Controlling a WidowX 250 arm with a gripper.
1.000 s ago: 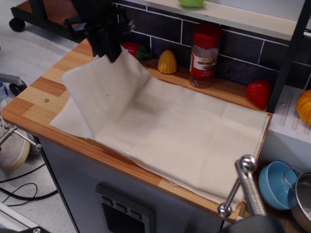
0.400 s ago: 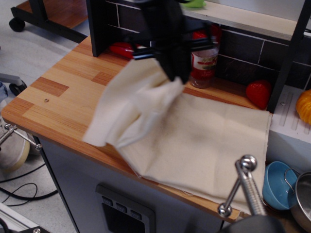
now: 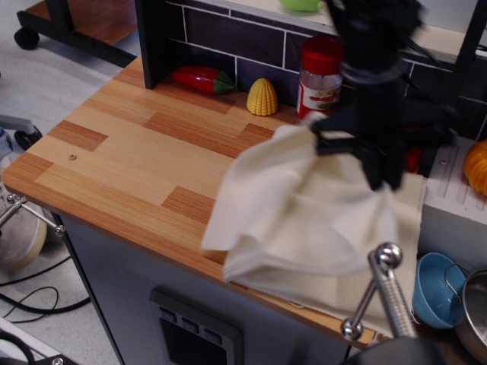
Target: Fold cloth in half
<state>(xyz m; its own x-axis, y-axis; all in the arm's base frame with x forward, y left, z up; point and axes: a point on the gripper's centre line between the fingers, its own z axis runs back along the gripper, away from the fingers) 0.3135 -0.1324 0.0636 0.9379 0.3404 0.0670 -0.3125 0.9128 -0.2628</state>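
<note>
The cream cloth (image 3: 304,220) lies bunched on the right half of the wooden counter (image 3: 129,160). Its left part is lifted and carried over the right part, hanging in loose folds. My black gripper (image 3: 383,179) is blurred with motion above the cloth's right side. It is shut on the cloth's lifted edge. The lower layer of cloth still rests flat along the counter's front right edge.
Along the back wall stand a red toy pepper (image 3: 199,78), a yellow toy corn (image 3: 262,97) and a red-capped spice jar (image 3: 319,72). An orange toy (image 3: 476,166) sits far right. A blue cup (image 3: 434,285) and a metal handle (image 3: 384,293) are at the lower right.
My gripper has swept from the counter's back left to the right side, dragging the cloth's left edge over with it. The left half of the counter is now bare.
</note>
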